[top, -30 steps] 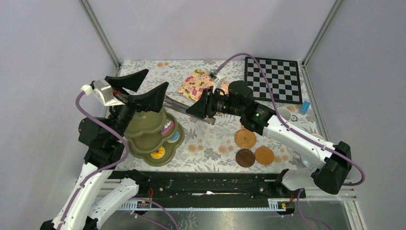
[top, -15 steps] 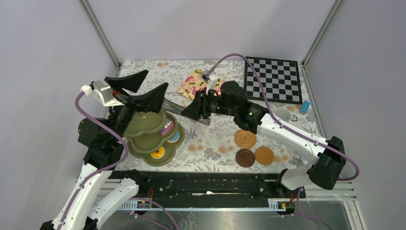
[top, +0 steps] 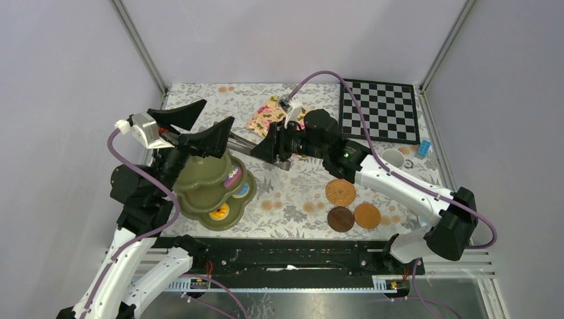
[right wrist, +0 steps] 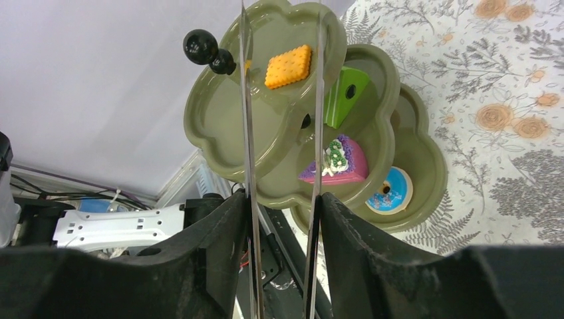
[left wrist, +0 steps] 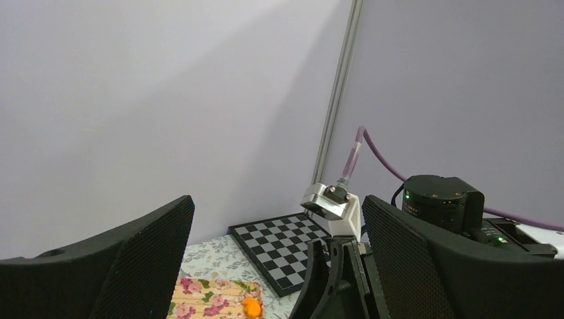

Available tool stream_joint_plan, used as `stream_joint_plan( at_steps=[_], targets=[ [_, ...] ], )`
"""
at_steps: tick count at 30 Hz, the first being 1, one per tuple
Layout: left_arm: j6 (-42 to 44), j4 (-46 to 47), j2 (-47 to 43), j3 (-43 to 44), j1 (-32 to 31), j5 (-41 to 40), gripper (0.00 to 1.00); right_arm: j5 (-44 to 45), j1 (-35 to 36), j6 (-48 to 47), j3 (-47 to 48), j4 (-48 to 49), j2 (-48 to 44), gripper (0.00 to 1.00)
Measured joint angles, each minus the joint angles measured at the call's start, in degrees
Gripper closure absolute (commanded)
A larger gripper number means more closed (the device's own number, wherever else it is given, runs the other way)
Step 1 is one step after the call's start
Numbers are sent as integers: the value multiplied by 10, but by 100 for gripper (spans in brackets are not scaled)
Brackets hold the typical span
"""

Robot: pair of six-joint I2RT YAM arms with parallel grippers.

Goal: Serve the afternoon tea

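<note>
Pinching the metal tongs (right wrist: 246, 106), our right gripper (right wrist: 282, 206) holds them over the top tier of the stand (right wrist: 219, 119), near the orange biscuit (right wrist: 288, 66). Our left gripper (top: 211, 118) is spread wide.

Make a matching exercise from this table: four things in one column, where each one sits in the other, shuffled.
Things:
1. orange biscuit
2. pink cake slice
3. blue ring pastry
4. chessboard

Places:
A. bottom tier of the stand
B. far right corner of the table
C. top tier
D. middle tier

Pairs: 1-C, 2-D, 3-A, 4-B
</note>
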Motion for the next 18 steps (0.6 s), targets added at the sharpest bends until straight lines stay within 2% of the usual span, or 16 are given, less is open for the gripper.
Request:
stream_joint_plan(
  at_steps=[6, 14, 18],
  targets=[
    [1, -1, 0, -1, 0, -1, 1, 49, 1, -18, 1, -18, -29, 54],
    [2, -6, -8, -2, 0, -1, 1, 218, -2, -79, -18, -75, -157, 54],
    [3, -4, -15, -2, 0, -2, 1, 275, -42, -102, -56, -102, -181, 53]
  ],
)
